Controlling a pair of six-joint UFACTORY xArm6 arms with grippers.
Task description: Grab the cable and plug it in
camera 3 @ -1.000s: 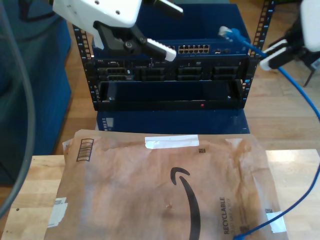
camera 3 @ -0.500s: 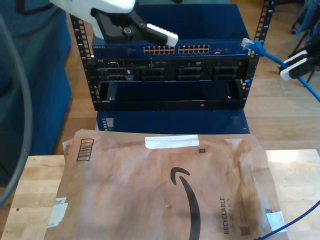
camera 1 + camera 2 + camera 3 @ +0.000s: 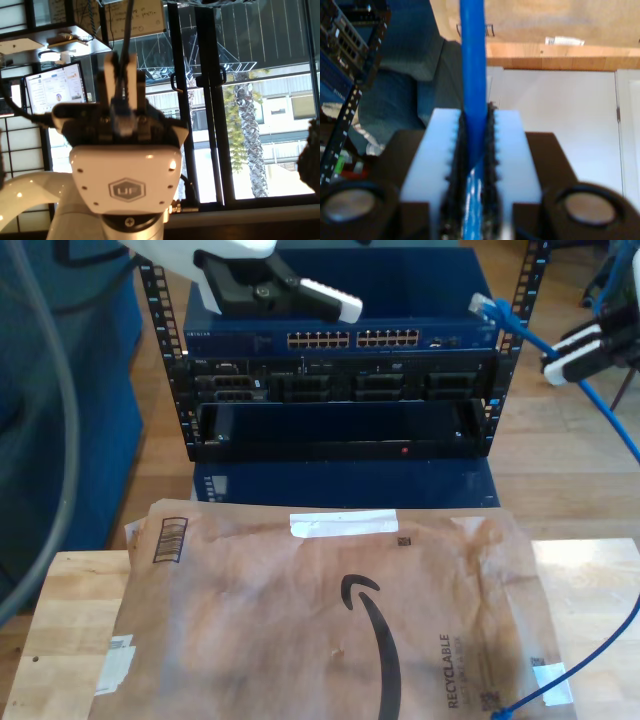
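Cable: thin bright blue cable is held in the air beside the rack's upright post, on the exterior view's right. Its clip plug is free and sits just off the rack's top corner, apart from the row of ports.

Cable run: from the grip it drops down the exterior view's right edge. It curves back onto the near corner of the envelope on that side, where its lower part lies.

Second gripper: my second gripper is clamped on the cable a little way behind the plug. In the second wrist view the blue cable runs straight out from between the two pale ribbed pads, which press on it from both sides.

First gripper: my first gripper shows two pale fingers standing close together against a window and a lit monitor. A blurred bluish patch sits low between them. I cannot tell whether they are pressed together or slightly parted.

Other arm: an arm with a black linkage and one white finger hangs over the rack's top, at the exterior view's upper left.

Rack: dark open frame rack stands on the floor behind the table, with a switch and its port row across the top.

Envelope: large brown paper mailer covers most of the wooden table.
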